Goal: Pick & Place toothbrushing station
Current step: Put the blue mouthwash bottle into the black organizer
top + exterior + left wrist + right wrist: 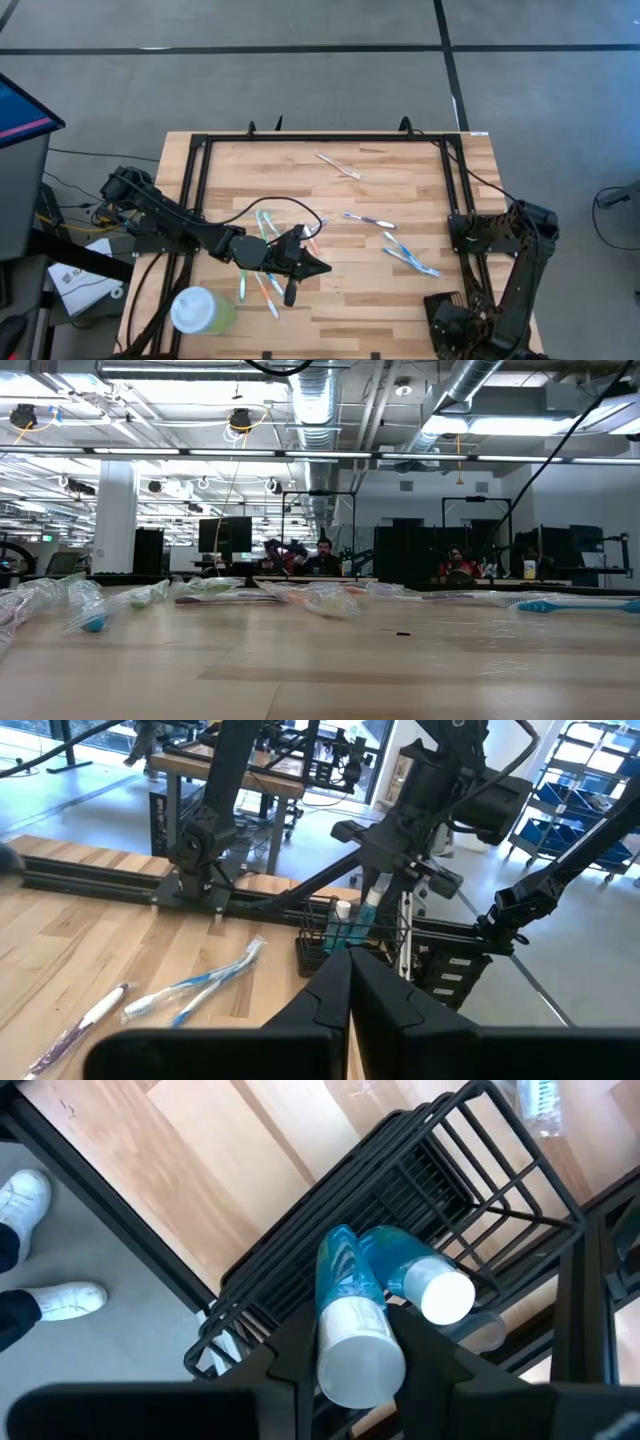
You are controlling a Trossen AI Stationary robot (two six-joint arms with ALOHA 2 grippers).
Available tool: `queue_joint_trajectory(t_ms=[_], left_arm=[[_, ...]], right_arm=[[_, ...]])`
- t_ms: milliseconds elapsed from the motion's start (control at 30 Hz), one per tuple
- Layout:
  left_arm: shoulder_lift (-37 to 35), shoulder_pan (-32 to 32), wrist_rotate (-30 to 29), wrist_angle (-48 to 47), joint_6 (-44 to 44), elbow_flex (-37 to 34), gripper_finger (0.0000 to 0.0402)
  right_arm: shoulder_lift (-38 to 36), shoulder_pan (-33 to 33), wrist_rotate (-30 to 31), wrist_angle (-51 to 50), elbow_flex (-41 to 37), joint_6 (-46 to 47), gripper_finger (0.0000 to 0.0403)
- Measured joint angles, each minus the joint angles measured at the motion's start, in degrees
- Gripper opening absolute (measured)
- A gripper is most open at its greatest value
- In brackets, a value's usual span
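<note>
The toothbrushing station (430, 1175), a black wire holder, stands at the table's right edge near the front (318, 946). Two blue tubes with white caps stand in it. My right gripper (352, 1365) points down over it, shut on one tube (345, 1295); the other tube (425, 1285) stands beside it. My left gripper (312, 266) is shut and hovers level over the table's middle front, holding nothing. In the high view my right arm (505, 265) hides the station. My right gripper pinches the blue tube's upper end, at its white cap (358, 1348), between its two fingers. The fingers come from above, pointing down. The tube stands nearly upright, its lower end (338, 1245) down inside the wire holder.
Several wrapped toothbrushes lie on the wood: by my left gripper (264, 226), mid-table (370, 220), to the right (410, 260) and far back (340, 166). A pale green cup with a white lid (200, 310) stands front left. A black frame (320, 138) rims the table.
</note>
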Motion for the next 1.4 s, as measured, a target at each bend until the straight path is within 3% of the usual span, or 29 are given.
queue_joint_trajectory(t_ms=[1400], left_arm=[[0.00, -0.23, 0.26, 0.11, -1.25, 0.00, 0.0001]], right_arm=[[0.06, 0.52, -0.80, 3.91, -3.26, 1.70, 0.0088]])
